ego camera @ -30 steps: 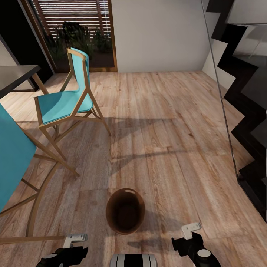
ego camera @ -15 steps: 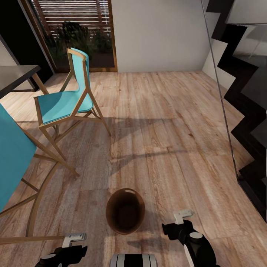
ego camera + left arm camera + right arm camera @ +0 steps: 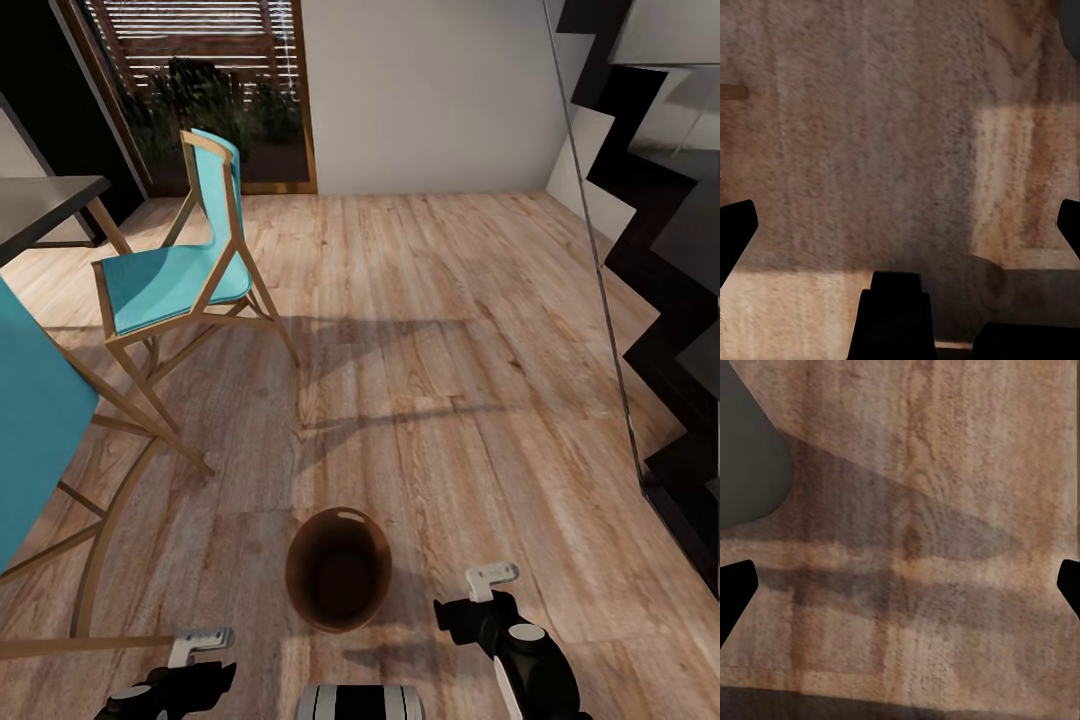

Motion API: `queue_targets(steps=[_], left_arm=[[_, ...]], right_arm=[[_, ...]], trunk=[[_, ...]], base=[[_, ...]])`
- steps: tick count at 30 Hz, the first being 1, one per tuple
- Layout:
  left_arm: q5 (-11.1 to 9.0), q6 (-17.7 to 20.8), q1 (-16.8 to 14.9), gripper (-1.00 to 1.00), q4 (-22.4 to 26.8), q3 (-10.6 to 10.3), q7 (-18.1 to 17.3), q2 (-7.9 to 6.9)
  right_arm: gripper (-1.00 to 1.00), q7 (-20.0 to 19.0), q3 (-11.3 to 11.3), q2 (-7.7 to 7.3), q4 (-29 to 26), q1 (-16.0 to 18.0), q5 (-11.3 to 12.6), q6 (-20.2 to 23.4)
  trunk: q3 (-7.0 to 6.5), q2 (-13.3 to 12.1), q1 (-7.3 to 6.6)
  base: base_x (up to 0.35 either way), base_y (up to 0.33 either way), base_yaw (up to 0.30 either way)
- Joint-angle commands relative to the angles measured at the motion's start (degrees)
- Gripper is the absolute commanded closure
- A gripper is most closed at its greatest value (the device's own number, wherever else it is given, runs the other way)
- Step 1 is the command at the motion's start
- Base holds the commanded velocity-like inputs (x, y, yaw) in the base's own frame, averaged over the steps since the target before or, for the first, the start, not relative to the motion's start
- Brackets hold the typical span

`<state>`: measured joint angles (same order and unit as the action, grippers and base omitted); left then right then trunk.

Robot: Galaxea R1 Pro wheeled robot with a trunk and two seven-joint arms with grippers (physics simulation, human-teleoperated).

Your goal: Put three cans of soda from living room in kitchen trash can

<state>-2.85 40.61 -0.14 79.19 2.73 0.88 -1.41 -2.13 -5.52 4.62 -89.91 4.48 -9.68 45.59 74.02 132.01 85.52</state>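
Both claws hang low over the wood floor (image 3: 430,330), and both are spread wide with nothing between the fingers. From each wrist camera, the two dark fingertips sit at opposite edges of the frame, with only floor boards between them. The right gripper (image 3: 470,600) is just beside the trash can (image 3: 338,570), on its right side, with a pale finger (image 3: 492,577) pointing away from the robot. The left gripper (image 3: 190,660) is near the lower edge of the head view, on the other side of the bin and a little closer to the robot.

The trash can stands upright on the floor between the two arms. It is round and brown, dark inside, with a slot handle near the far rim. I cannot see a soda can inside it.

On the left are two turquoise chairs with wooden frames; the nearer chair (image 3: 40,420) is partly cut off, the farther chair (image 3: 180,280) stands beside a dark table (image 3: 40,200). Behind is a wood-framed glass door (image 3: 200,90).
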Motion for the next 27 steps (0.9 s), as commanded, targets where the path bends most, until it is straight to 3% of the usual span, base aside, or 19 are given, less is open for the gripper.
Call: queue_targets(steps=[1,7,16,27], left_arm=[[0.03,0.0,-0.01,-1.0,0.0,0.0,0.0,0.0],[0.04,0.0,-0.02,-1.0,0.0,-0.01,0.0,0.0],[0.04,0.0,-0.01,-1.0,0.01,-0.17,-0.04,0.0],[0.03,0.0,-0.01,-1.0,0.0,-0.63,-0.01,0.07]], right_arm=[[-1.0,-0.01,0.02,-0.01,0.0,0.0,0.01,-0.05],[-1.0,-0.01,0.07,-0.04,0.0,0.0,0.01,-0.29],[-1.0,0.29,0.07,-0.08,0.0,0.0,0.0,-0.2],[-1.0,0.25,0.16,-0.49,0.0,0.0,0.01,-0.34]], trunk=[[0.0,0.0,0.0],[0.0,0.0,0.0],[0.0,0.0,0.0],[0.01,0.0,0.0]], base=[[0.0,0.0,0.092],[0.0,0.0,0.197],[0.0,0.0,0.03],[0.0,0.0,0.221]])
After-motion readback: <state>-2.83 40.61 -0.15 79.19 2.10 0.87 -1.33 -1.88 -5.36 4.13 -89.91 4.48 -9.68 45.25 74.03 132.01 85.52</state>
